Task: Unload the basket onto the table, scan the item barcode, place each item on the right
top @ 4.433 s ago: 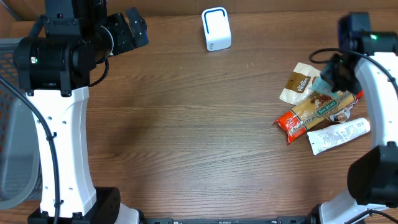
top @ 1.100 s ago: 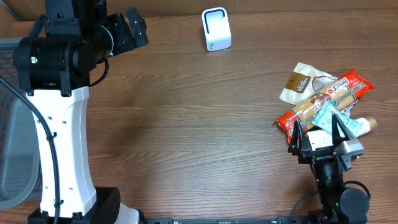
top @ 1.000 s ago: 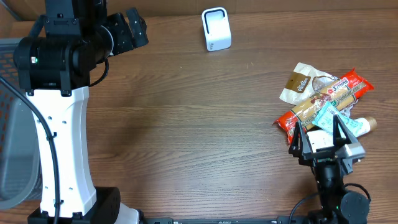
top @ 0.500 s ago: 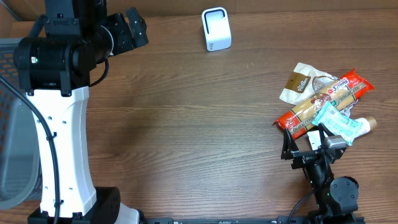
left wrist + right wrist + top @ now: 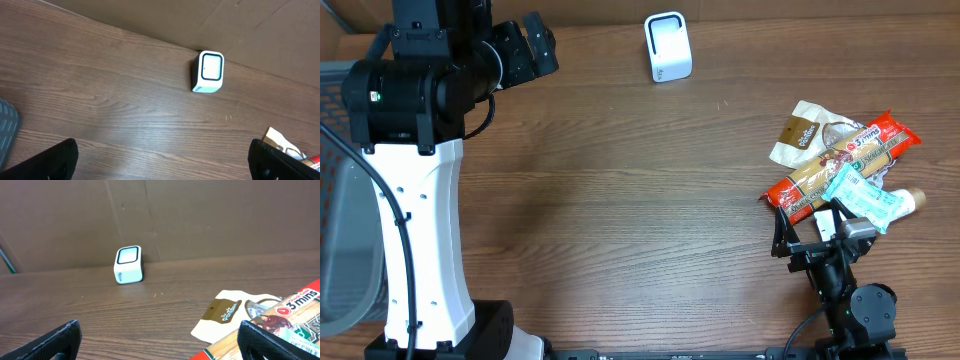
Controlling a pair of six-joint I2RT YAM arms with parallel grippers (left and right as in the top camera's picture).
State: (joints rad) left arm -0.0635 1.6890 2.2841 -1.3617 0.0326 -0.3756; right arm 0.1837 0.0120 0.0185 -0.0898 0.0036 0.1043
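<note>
Right arm has pulled back off the pile since about four seconds ago, with no change in the last half second. Right gripper [image 5: 812,232] now sits near right, just on the near side of the packs, jaws spread wide and nothing in them. Left gripper [image 5: 542,42] is far left, also spread wide and empty. Items are heaped on the right: the red pasta pack [image 5: 840,165], the teal packet [image 5: 860,195] lying over its near end, and the brown-and-white pouch [image 5: 803,132] on the far side. White scanner [image 5: 668,46] stands far centre, well apart from the pile.
</note>
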